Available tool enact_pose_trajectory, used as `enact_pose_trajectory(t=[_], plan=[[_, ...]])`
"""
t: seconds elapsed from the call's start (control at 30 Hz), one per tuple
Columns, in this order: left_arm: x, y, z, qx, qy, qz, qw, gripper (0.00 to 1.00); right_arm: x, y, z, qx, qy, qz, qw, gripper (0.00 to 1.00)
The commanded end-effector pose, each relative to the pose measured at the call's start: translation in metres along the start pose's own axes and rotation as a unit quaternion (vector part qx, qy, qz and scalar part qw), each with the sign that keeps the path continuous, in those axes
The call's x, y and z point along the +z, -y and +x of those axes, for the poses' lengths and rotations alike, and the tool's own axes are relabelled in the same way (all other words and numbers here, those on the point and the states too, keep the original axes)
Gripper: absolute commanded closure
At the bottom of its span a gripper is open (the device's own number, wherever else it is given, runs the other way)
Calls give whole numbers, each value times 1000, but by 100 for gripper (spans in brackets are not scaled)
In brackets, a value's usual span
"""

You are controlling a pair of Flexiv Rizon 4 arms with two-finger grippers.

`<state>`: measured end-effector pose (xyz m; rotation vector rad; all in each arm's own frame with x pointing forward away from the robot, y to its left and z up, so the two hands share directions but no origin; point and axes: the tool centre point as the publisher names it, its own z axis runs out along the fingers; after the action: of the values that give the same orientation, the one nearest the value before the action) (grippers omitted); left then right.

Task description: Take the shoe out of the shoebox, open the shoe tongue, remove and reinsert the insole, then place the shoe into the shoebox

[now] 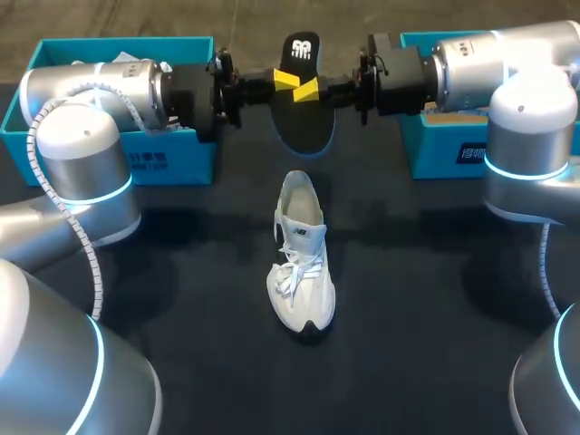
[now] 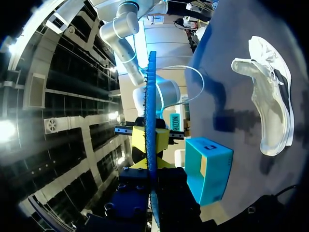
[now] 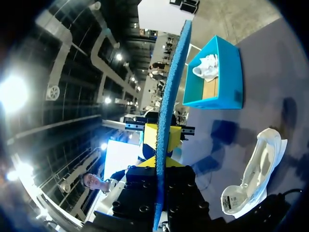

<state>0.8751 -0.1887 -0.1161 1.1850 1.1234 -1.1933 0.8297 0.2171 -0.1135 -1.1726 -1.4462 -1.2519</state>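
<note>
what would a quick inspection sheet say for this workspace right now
surface: dark table, bearing the shoe and both boxes
job's things: white shoe upright mid-table, toe toward the robot; black insole held in the air beyond it; teal left shoebox with something white inside; teal right shoebox
clutter: nothing seen
pincers: left pincer and right pincer both shut on the insole, from opposite sides
cables: left arm's cable, coiled, white; right arm's cable
surroundings: large hall with ceiling lights, a person nearby

Black table [image 1: 181, 299], perhaps cloth-covered
</note>
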Motion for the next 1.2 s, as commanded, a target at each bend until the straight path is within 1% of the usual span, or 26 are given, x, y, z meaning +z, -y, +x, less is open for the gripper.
enact_pose_trajectory(t=[0.03,0.07,0.1,0.23,0.47,0.6,0.7,0.87,1.03,1.13,1.17,1.2], plan=[[0,3,1,-1,-5,-6,1000,77,3,-3,-1,-2,-2,1,1000,100],[0,3,2,3,-6,-10,1000,11,3,-3,-1,-3,-2,0,1000,100],[0,3,2,4,-5,-8,1000,0,3,-2,-1,-4,-2,0,1000,100],[-6,3,2,-11,-11,1,1000,0,2,-2,-5,-15,5,0,1000,100],[-27,5,7,-23,-21,19,999,0,0,-3,-12,-53,20,-7,998,100],[-42,9,10,-31,-43,32,998,0,-3,-6,-14,-70,31,-14,997,100],[-52,12,15,-35,-65,41,996,0,-5,-8,-14,-95,36,-16,995,100],[-68,17,26,-39,-105,55,992,0,-4,-15,-7,-163,44,-1,986,100],[-81,20,36,-20,-145,71,987,0,1,-21,1,-227,34,24,973,100],[-92,17,45,-8,-176,74,982,0,4,-23,3,-260,4,42,965,100],[-96,15,47,-13,-181,71,981,0,7,-25,3,-268,-7,55,962,100],[-100,13,49,-14,-189,69,979,0,9,-26,4,-268,-8,60,962,100]])
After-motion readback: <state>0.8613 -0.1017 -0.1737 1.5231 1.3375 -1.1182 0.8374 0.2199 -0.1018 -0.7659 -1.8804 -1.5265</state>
